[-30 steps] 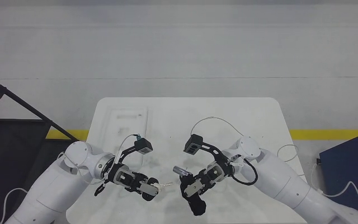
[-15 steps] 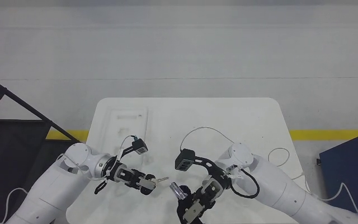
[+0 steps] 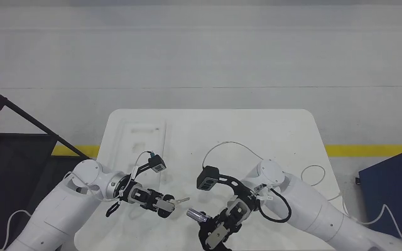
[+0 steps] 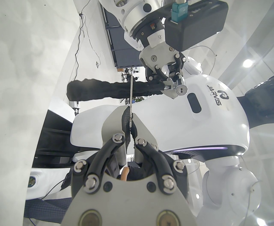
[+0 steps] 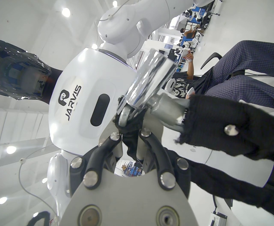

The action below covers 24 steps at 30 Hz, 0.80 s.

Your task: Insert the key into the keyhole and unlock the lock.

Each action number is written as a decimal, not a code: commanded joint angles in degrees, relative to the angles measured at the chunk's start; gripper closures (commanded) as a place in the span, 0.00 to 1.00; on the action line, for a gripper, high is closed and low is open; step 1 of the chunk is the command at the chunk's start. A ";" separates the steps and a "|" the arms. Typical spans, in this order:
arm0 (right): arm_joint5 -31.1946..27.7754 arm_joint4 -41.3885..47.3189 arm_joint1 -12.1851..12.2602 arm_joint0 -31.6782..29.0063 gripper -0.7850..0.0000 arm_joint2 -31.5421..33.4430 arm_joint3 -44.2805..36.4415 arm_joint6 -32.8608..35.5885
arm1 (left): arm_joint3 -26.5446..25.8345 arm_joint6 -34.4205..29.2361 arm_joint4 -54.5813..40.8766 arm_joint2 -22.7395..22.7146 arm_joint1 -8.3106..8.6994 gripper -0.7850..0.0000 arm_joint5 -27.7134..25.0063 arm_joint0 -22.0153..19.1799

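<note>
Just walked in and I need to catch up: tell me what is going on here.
The left hand pinches the key, blade pointing out. The right hand grips the lock, a shiny cylinder with a black sleeved cable, over the table. The key and the keyhole are apart: the key is not yet inserted.

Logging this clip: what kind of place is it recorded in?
Probably a robotics lab or test hall: a white worktable stands on a bare grey floor marked with a yellow line, and the right wrist view shows desks with equipment behind.
</note>
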 commanded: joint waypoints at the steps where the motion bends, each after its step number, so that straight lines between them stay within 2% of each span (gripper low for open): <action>1: 0.82 -1.09 -0.07 -0.49 1.00 0.30 -0.70 -1.67 | -1.11 1.15 1.03 0.06 -0.05 1.00 0.35 0.18; 8: 3.09 -2.93 -0.78 -0.44 1.00 1.87 0.69 -0.54 | -6.22 -0.06 6.72 0.16 0.66 1.00 0.93 -0.53; 18: 4.65 -5.20 -1.95 -1.01 1.00 3.09 2.51 -0.02 | -9.63 -0.06 2.28 0.24 2.98 1.00 0.10 -1.42; 24: 5.02 -6.27 -3.02 -1.01 1.00 3.45 3.78 -1.98 | -10.88 -0.06 5.39 2.38 3.80 1.00 0.11 -2.15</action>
